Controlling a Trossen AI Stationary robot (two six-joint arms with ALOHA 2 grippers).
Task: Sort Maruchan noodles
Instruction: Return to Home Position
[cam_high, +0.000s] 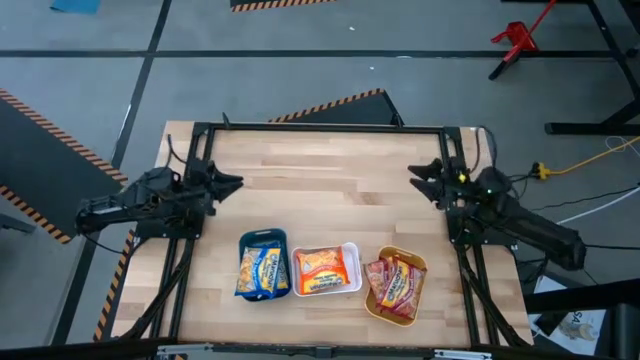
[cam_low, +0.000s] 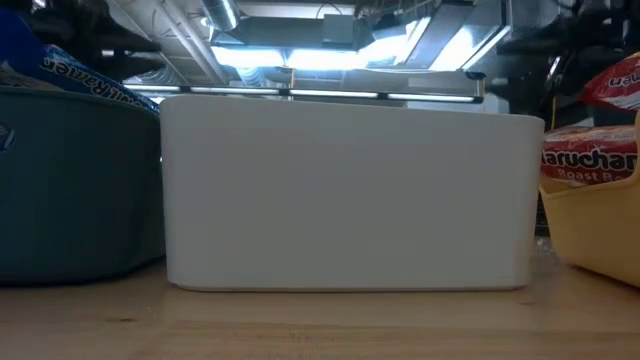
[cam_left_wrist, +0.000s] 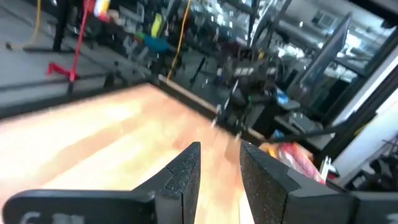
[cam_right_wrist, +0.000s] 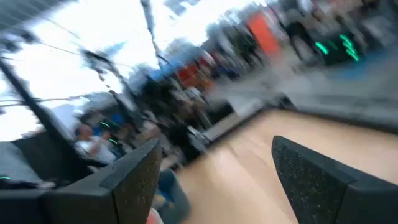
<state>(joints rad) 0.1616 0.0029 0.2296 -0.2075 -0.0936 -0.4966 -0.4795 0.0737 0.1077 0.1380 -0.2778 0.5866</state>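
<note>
Roughly, largest thing first:

1. Table (cam_high: 330, 190) – a wooden top in a dark frame. Its middle and far half are bare; everything being sorted sits along the near edge.
2. Arms – one at each side edge, both well apart from the bins. The left gripper (cam_high: 228, 183) hangs over the left margin with its fingers (cam_left_wrist: 186, 177) a narrow slit apart and nothing between them. The right gripper (cam_high: 418, 177) hangs over the right margin with its fingers (cam_right_wrist: 140, 180) spread wide, also empty.
3. Bins – three in a row, close together: the teal bin (cam_high: 264, 234) on the left, the white bin (cam_high: 355, 268) in the middle and the yellow bin (cam_high: 385, 312) on the right.
4. Noodle packets – the blue packets (cam_high: 262, 270) are in the teal bin, the orange packets (cam_high: 322, 268) in the white one and the red packets (cam_high: 395, 283) in the yellow one. None lies loose on the wood.
5. Step, as I judge it – the sorting looks finished and both arms are parking. What is left calls for no grasp, only settling each arm at rest clear of the bins.
6. Obstacles – none show on the table between the arms and their edges. Off the table, a yellow cable (cam_high: 590, 158) runs near the right arm's base and a red stand (cam_high: 515, 40) sits far off on the floor; neither looks likely to interfere.
</note>
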